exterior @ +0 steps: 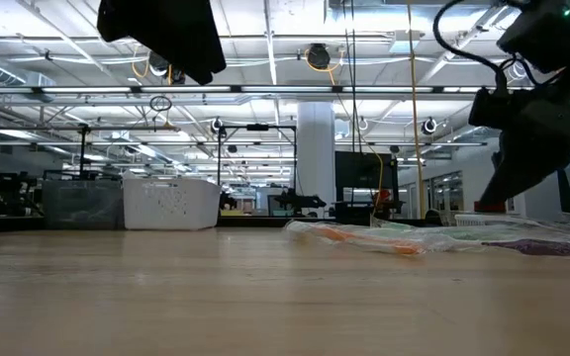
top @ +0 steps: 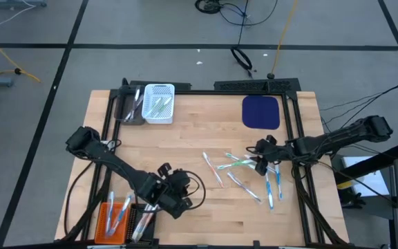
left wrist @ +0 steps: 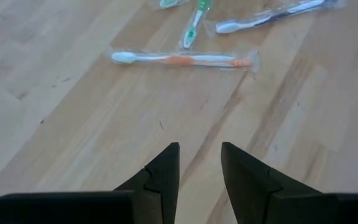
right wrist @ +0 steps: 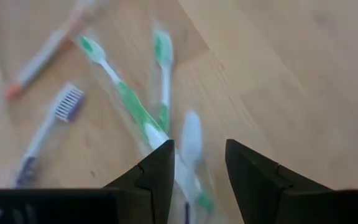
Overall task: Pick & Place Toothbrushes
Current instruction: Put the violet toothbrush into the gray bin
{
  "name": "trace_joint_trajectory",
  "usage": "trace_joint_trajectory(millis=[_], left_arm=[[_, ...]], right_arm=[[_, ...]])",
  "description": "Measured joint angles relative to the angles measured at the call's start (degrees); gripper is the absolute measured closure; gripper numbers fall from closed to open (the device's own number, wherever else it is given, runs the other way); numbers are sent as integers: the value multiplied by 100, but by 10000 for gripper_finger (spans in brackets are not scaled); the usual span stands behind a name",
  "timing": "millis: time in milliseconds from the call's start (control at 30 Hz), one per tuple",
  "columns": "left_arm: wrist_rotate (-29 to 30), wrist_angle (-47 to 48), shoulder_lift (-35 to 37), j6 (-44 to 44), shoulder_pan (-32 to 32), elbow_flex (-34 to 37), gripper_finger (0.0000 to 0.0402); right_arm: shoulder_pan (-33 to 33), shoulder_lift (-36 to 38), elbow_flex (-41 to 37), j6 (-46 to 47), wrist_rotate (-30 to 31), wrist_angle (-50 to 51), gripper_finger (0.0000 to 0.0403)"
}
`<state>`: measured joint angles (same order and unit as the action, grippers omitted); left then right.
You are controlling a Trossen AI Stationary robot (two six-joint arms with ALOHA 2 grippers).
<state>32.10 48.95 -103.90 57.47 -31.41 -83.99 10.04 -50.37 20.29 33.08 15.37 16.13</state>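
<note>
Table [top: 206, 207] first: we see a wooden top with a white basket [top: 159, 104] and grey bin [top: 130, 111] at the far edge, an orange basket [top: 113, 220] at the near left already holding a few brushes, and a blue mat [top: 261, 112] far right. Toothbrushes [top: 244, 173] lie scattered right of centre, some wrapped. Left gripper [top: 175, 194] sits near the orange basket, fingers parted, nothing between them, orange brush [left wrist: 182, 60] well ahead of it. Right gripper [top: 261, 160] hangs over the pile, fingers apart and empty, straddling a green brush [right wrist: 129, 99]. Risk, we judge: brushes overlap, so closing here could pinch two at once or skid one off its wrapper.
</note>
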Motion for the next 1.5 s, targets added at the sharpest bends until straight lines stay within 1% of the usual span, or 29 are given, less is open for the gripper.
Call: trace_joint_trajectory(millis=[167,300,400,567,633,700,833,867,1033,1133,1233,1367,1433,1500], left_arm=[[2,-2,0,-2,-7,0,284],[2,-2,0,-4,-5,0,284],[2,-4,0,-9,-5,0,284],[0,-2,0,-17,-5,0,284],[0,-2,0,-17,-5,0,284],[0,-4,0,-34,-5,0,284],[0,-19,0,-82,-5,0,284],[0,-27,2,-85,-5,2,284],[2,-160,2,-237,-5,0,284],[2,-308,2,-384,-5,2,284],[2,-328,2,-471,-5,2,284],[2,-369,1,-485,-5,2,284],[34,-399,2,-486,-5,2,284],[127,-415,2,-487,-5,2,284]], right_arm=[[0,-195,-3,391,-41,337,268],[2,-342,-7,396,-220,170,268],[2,-454,-7,397,-243,175,268],[2,-615,-7,400,-526,175,271],[3,-679,-7,355,-521,214,282],[2,-721,-7,189,-517,248,304],[2,-707,-7,-90,-516,246,376],[2,-677,-4,-140,-518,238,387],[2,-446,-4,-103,-509,220,386],[2,-248,0,-140,-496,229,394],[2,-50,113,-263,-288,234,393],[4,123,370,-436,176,157,394],[8,154,452,-564,369,-174,394],[14,183,463,-844,436,-751,395]])
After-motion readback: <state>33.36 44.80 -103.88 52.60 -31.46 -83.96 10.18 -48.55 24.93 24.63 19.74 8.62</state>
